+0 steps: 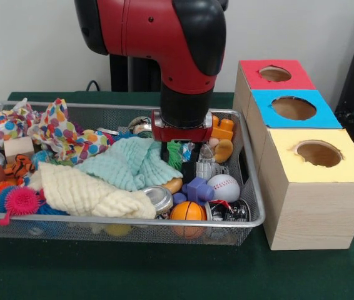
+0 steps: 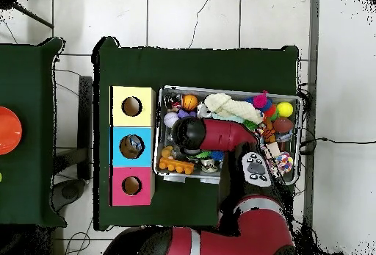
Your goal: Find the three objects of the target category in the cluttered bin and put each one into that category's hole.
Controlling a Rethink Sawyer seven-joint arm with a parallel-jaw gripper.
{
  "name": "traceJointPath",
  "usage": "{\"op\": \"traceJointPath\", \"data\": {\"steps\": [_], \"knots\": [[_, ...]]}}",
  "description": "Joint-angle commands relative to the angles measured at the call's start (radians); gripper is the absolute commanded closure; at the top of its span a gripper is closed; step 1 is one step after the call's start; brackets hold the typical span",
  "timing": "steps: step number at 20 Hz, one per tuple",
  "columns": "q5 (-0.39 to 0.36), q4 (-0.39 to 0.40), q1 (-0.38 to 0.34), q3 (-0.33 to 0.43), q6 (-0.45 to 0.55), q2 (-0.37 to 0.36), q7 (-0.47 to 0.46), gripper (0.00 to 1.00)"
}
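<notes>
The silver wire-mesh bin (image 1: 255, 206) is full of toys and cloths; it also shows in the overhead view (image 2: 290, 98). My gripper (image 1: 183, 159) reaches down into the right half of the bin, among the clutter. One crinkly clear plastic bottle (image 1: 206, 164) lies right beside it, on its right. I cannot tell whether the gripper touches or holds it. Another clear bottle shows in the blue-topped box's hole. In the overhead view the arm's black and red wrist (image 2: 191, 133) hides the gripper.
Three wooden boxes with round holes stand right of the bin, topped red (image 1: 247, 69), blue (image 1: 261, 103) and yellow (image 1: 283, 144). In the bin lie a white baseball (image 1: 224, 186), a small basketball (image 1: 187, 210), a metal can (image 1: 158, 199), a mint cloth (image 1: 130, 162) and a cream cloth (image 1: 89, 190).
</notes>
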Motion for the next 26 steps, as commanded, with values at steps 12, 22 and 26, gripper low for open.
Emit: {"op": "traceJointPath", "data": {"steps": [12,22,26], "knots": [[0.039,0.042,0.011,0.109,0.056,-0.006,0.089,0.00],[0.041,0.114,0.030,0.067,0.181,-0.173,0.076,0.00],[0.028,0.096,0.035,0.061,0.173,-0.167,0.077,0.00]]}}
